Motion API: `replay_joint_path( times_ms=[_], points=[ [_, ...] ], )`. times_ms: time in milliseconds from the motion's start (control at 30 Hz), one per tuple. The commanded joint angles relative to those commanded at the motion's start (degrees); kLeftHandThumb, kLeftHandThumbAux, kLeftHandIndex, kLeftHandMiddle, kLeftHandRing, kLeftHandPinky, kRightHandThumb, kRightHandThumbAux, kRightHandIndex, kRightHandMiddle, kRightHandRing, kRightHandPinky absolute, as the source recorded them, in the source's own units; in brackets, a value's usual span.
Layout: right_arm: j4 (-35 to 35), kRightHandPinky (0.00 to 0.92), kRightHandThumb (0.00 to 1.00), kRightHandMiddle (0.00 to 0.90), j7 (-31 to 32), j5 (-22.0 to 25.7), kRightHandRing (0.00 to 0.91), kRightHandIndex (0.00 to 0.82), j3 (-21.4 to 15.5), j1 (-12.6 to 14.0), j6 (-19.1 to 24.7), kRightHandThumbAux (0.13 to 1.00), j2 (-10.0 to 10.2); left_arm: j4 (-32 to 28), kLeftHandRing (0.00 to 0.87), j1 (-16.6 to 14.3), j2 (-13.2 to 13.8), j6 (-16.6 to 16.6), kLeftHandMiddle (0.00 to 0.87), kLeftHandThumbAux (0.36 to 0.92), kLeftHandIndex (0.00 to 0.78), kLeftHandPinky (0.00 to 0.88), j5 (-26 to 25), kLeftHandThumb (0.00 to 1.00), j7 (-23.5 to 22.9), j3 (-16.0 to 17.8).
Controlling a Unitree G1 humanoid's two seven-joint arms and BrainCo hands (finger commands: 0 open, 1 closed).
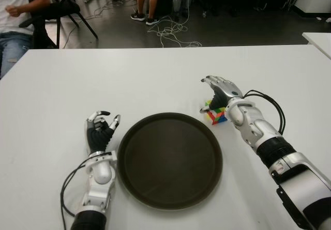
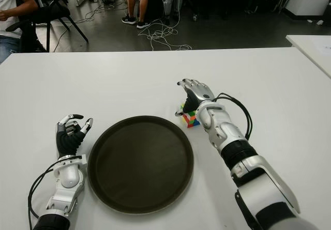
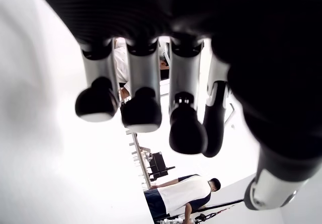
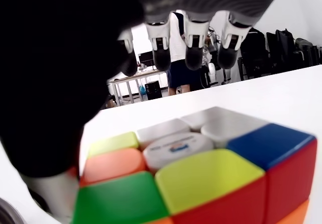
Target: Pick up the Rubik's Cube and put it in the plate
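Left hand (image 1: 102, 129), lower left of the eye views: just beside the left rim of the plate, fingers loosely curled upward, holding nothing; idle, apparently kept clear of the work

Plate (image 1: 207, 186), lower centre: dark, round, shallow, nothing in it; lies between the two hands, so the drop-off is a short carry from the cube

Right hand (image 1: 220, 90), right of centre: arm enters from the lower right corner and reaches up and left; hand arched over the cube, fingers (image 4: 193, 55) spread and hanging beyond its far side, not closed on it in the wrist view; whether the palm or thumb touches the cube, cannot tell. Posture reads as a side-on grasp being prepared

Rubik's Cube (image 1: 216, 115): on the table, just beside the plate's upper right rim, under the right hand; not yet lifted

Table (image 1: 155, 75): white, fills the middle of the frame

Seated person (image 1: 15, 13), upper left corner; standing person's legs (image 1: 145, 2) and loose cables (image 1: 173, 33) on the floor, upper centre; not involved
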Motion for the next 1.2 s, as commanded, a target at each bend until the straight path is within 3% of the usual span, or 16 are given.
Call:
replay_joint_path(
  times_ms=[233, 567, 1200],
  points=[
    [-2.0, 0.0, 0.0, 0.0, 0.0, 0.5, 0.0, 0.0, -0.5, 1.3, 0.2, 0.78, -0.5, -0.9, 0.832, 0.3, -0.2, 0.2, 0.814, 0.698, 0.445, 0.838, -0.2, 0.717, -0.4, -0.2],
    [-6.0, 0.0, 0.0, 0.0, -0.6, 0.6, 0.0, 0.0, -1.5, 3.6, 0.1, 0.83, -1.2, -0.1, 0.834, 0.1, 0.0, -2.5, 0.817, 0.697, 0.445, 0.838, -0.9, 0.716, -1.2, -0.2],
    [-14.8, 0.0, 0.0, 0.0, 0.8, 0.4, 0.0, 0.0, -3.2, 7.3, 1.3, 0.813, -2.7, 2.6, 0.828, -0.9, 0.4, -6.0, 0.806, 0.696, 0.444, 0.831, -1.6, 0.718, -1.9, -0.1]
  ],
)
